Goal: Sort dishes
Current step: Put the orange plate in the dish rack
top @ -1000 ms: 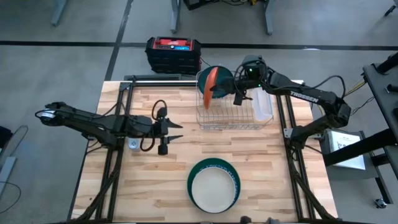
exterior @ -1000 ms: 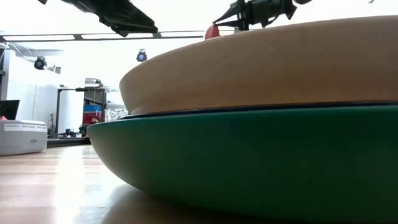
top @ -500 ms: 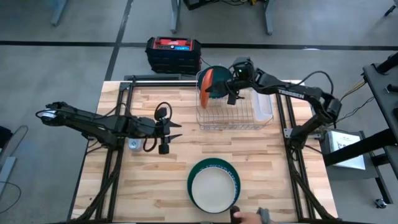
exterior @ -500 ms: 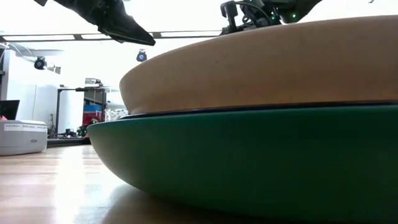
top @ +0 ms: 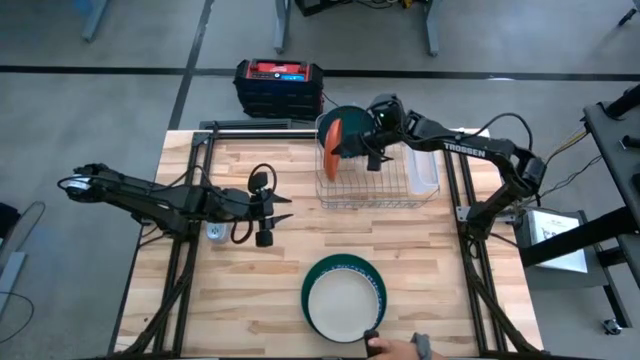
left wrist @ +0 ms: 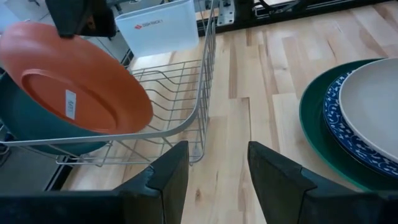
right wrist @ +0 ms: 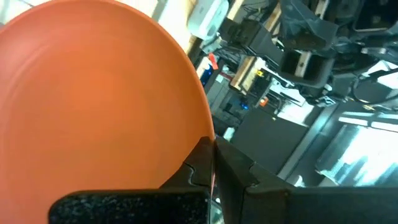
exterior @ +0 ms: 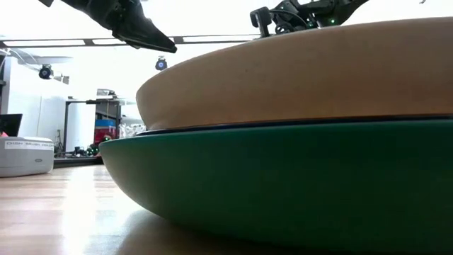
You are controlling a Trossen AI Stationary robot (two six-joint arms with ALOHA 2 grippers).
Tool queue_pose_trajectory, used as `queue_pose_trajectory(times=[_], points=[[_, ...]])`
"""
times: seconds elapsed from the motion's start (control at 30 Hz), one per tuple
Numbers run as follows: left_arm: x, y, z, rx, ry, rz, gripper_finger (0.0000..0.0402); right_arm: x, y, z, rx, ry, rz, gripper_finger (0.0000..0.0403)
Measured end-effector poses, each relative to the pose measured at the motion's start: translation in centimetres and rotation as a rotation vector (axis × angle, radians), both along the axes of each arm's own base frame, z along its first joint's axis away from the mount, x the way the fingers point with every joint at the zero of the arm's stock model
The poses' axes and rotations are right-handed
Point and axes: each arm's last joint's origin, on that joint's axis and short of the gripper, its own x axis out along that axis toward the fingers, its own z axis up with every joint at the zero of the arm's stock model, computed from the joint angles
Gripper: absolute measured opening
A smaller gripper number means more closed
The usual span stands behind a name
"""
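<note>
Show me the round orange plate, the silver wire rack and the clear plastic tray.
round orange plate (left wrist: 74, 81): left wrist view, middle of its underside.
silver wire rack (left wrist: 202, 93): left wrist view, corner wire of its wall.
clear plastic tray (left wrist: 155, 26): left wrist view, its facing side.

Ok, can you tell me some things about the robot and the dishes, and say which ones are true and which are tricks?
1. The right claw is pinching the orange plate. True.
2. The orange plate lies flat on the table. False: it stands on edge in the wire rack, leaning against a dark green dish.
3. The left claw is holding a bowl. False: it is open and holds nothing, over the wood.
4. A white plate sits on top of a green plate near the front edge of the table. True.
5. The wire rack is full of cups. False: no cups show in it.
</note>
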Motion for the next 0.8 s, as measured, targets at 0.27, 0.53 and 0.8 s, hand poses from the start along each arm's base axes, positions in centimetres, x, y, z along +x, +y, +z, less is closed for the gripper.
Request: queue_pose_trajectory(times=[0.27, 0.53, 0.8], points=[[0.01, 0.0, 0.01, 0.0, -0.002, 0.001, 0.0155, -0.14, 0.01, -0.33, 0.045, 0.033, -0.016, 0.0], [0.02, -0.01, 0.04, -0.001, -0.005, 0.0, 0.0155, -0.14, 0.0, -0.35, 0.175, 0.053, -0.081, 0.0], [0.02, -0.01, 0.03, -0.001, -0.005, 0.0, 0.0155, -0.13, 0.01, -0.35, 0.272, 0.067, -0.129, 0.0008]])
